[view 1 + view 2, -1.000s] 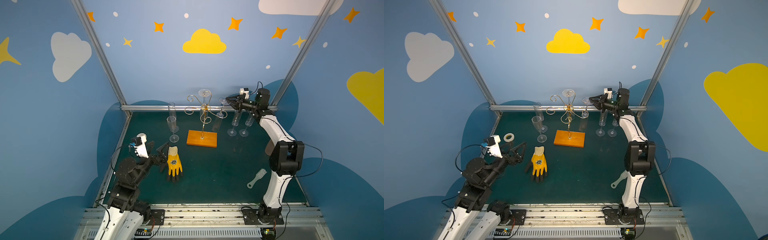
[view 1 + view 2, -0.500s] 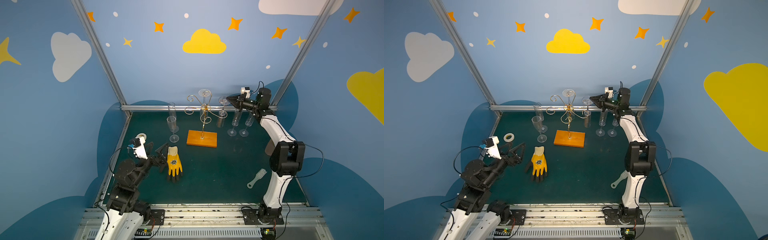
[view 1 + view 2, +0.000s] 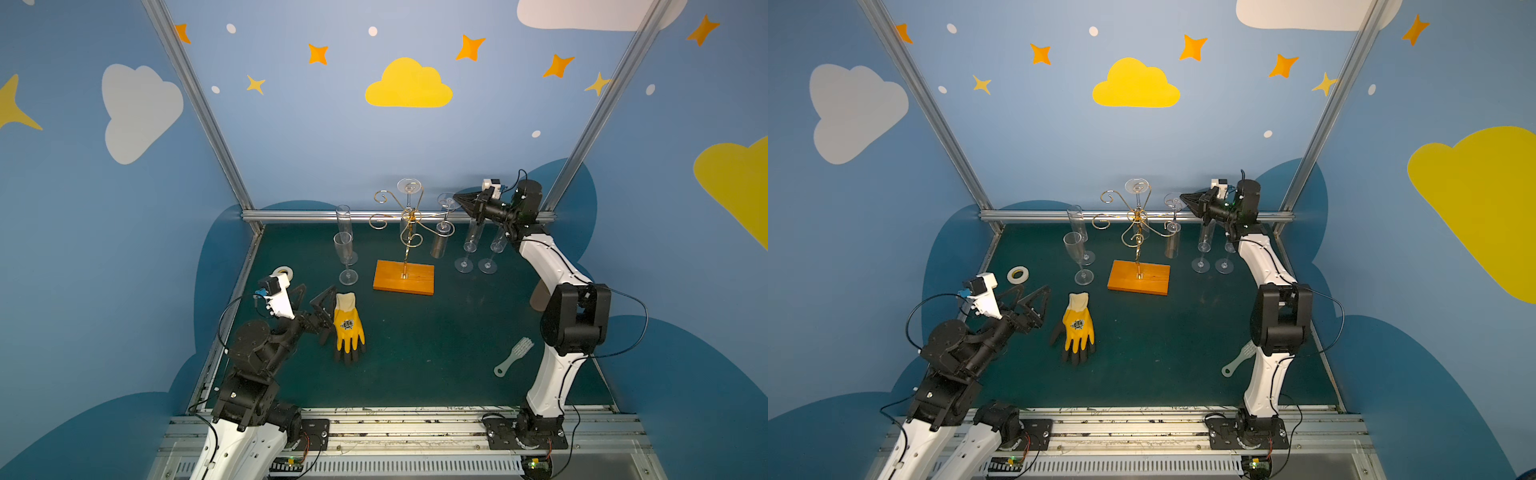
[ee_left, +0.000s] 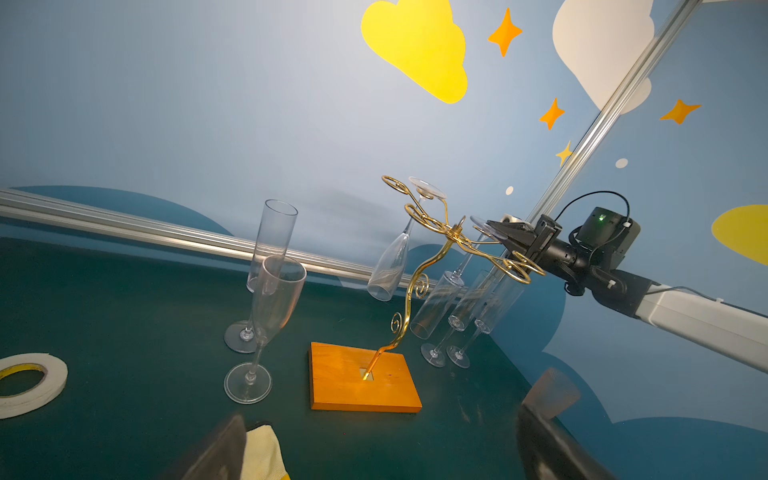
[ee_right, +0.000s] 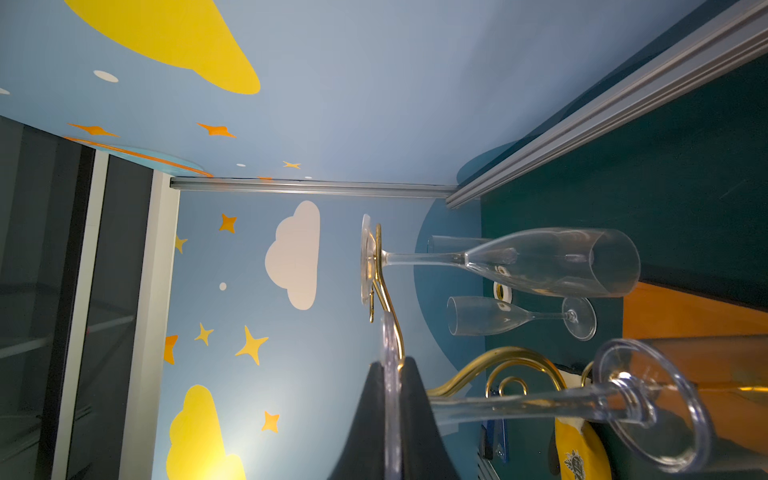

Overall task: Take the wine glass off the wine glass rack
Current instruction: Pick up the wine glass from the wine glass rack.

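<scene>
- Two upright flutes (image 3: 473,235) stand just right of the wine glass rack (image 3: 411,216), beneath the right tool (image 3: 456,198) and the hung wine glass (image 3: 439,245).
- Two more flutes (image 3: 344,245) crowd its left.
- Surface (image 3: 436,332) before the orange base (image 3: 403,277) lies open, between glove (image 3: 348,326) and brush (image 3: 515,355).

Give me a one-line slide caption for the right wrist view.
Right gripper pinches the foot of a wine glass hanging on the wine glass rack; a second glass hangs beyond.

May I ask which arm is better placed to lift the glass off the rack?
Right: the right gripper grips the wine glass by its foot; the left gripper hangs open by the glove.
</scene>
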`<state>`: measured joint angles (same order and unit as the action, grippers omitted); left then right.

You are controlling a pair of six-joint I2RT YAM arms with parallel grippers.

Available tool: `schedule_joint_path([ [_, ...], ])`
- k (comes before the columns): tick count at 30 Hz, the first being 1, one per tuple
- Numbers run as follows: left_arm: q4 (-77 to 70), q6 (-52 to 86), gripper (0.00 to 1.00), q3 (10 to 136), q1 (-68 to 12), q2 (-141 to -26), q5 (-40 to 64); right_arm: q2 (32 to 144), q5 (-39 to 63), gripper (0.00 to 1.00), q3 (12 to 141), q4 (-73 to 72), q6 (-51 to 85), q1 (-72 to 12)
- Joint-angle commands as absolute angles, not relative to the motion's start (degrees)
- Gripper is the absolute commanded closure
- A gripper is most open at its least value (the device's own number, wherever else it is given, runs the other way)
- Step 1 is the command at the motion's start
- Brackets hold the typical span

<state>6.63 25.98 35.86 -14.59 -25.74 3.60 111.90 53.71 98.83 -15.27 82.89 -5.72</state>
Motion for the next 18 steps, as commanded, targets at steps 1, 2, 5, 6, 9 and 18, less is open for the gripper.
schedule_joint_path([
  [1, 6.1, 26.3, 0.01, 36.5, -14.5, -26.1, 3.4, 107.4, 52.6, 1.0, 98.4, -19.4, 85.4, -5.5],
  [2, 6.0, 26.3, 0.01, 36.5, -14.6, -26.2, 3.3, 107.1, 52.4, 1.0, 98.0, -19.8, 85.8, -5.4],
  [5, 5.7, 26.2, 0.01, 36.7, -14.6, -26.5, 3.4, 106.2, 52.3, 1.0, 97.2, -20.8, 86.9, -5.3],
  [6, 5.7, 26.2, 0.01, 36.9, -14.6, -26.5, 3.5, 105.9, 52.3, 1.0, 97.0, -20.8, 87.0, -5.3],
  [9, 6.1, 26.2, 0.01, 37.0, -14.6, -26.5, 3.6, 104.5, 51.7, 1.0, 95.5, -20.2, 86.4, -5.2],
  [18, 7.4, 26.5, 0.01, 35.9, -14.6, -24.1, 2.3, 101.5, 51.3, 1.0, 93.6, -17.8, 84.9, -5.9],
])
